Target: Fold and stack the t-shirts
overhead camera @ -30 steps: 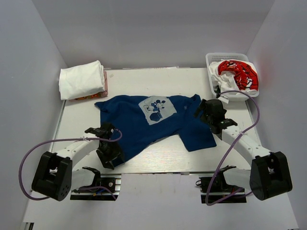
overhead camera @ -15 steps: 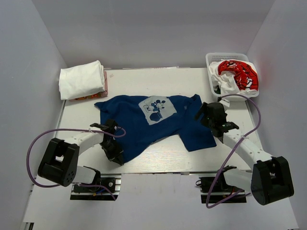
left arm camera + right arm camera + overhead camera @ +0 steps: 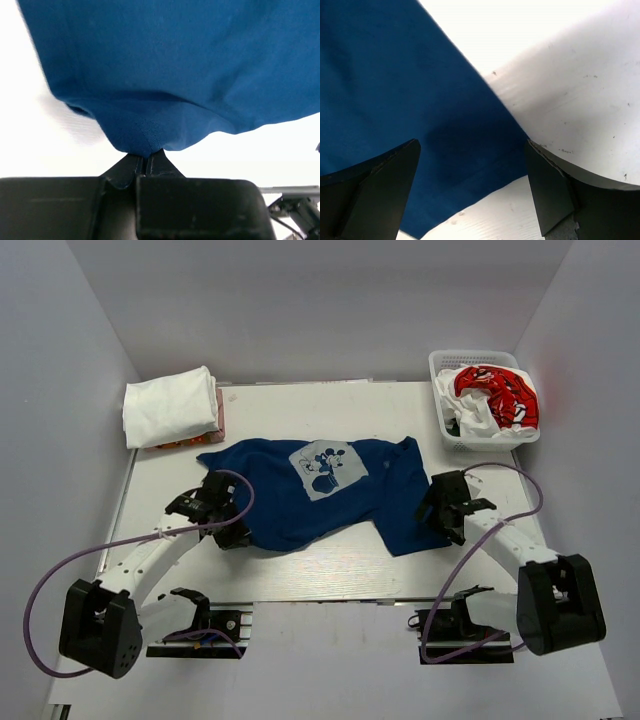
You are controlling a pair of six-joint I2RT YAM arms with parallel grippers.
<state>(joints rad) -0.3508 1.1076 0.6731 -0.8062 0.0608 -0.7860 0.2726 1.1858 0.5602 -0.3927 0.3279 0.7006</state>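
Plain white table (image 3: 330, 565) boxed in by pale walls. The navy t-shirt (image 3: 320, 495) is spread across the middle, print up, sort of crooked. There's a folded white t-shirt (image 3: 170, 405) at the far left corner, and the red t-shirt (image 3: 495, 390) is bunched up in the basket (image 3: 478, 354) at far right.

The left gripper (image 3: 146, 160) is clamped tight on the shirt's near-left hem. In the wrist view you can see the cloth pinched into a little peak right at the fingertips. The right gripper (image 3: 470, 190) has its jaws spread wide, sitting low over the near-right edge of the shirt with navy cloth between the fingers, but it isn't gripping anything yet.

My take: this is the grab-both-corners step before the first fold. The right side should get a proper bite, not just the very edge, or it'll slip out on the lift. Then raise both hands together and keep the hem taut between them. Otherwise that crooked lie gets baked into the fold.
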